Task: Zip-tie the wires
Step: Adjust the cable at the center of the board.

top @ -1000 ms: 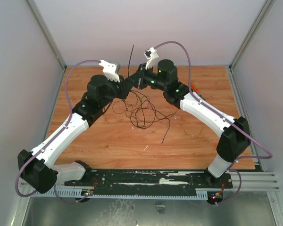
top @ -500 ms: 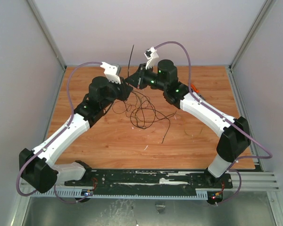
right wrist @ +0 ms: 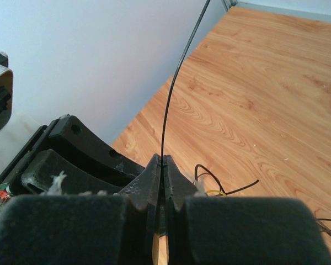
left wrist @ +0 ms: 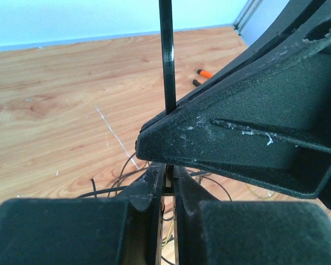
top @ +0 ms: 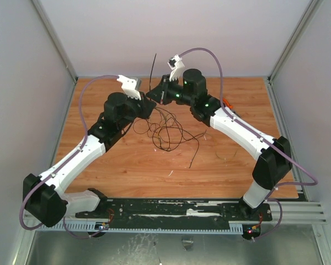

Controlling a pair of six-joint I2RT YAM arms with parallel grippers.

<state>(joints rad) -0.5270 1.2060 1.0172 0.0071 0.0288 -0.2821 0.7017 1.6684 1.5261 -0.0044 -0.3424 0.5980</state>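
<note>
The wires (top: pixel 166 130) lie as a loose tangle of thin dark loops on the wooden table (top: pixel 127 160), and show below the fingers in the wrist views (left wrist: pixel 107 187) (right wrist: pixel 209 176). A black zip tie (top: pixel 153 69) sticks up above the two grippers, which meet over the tangle's far edge. My right gripper (right wrist: pixel 162 161) is shut on the zip tie (right wrist: pixel 174 83), whose strap rises from its tips. My left gripper (left wrist: pixel 169 174) sits just under the right one (left wrist: pixel 248 138). Its jaws are almost together, pinching a small dark piece of the zip tie (left wrist: pixel 166 55).
Orange-handled pliers (top: pixel 228 103) lie on the table at the far right, also seen in the left wrist view (left wrist: pixel 205 73). White walls close in the back and sides. A black rail (top: pixel 171 210) runs along the near edge between the arm bases.
My left arm's wrist has shifted slightly to the right and towards the near edge. The right arm, the zip tie and the wires have stayed in place.
</note>
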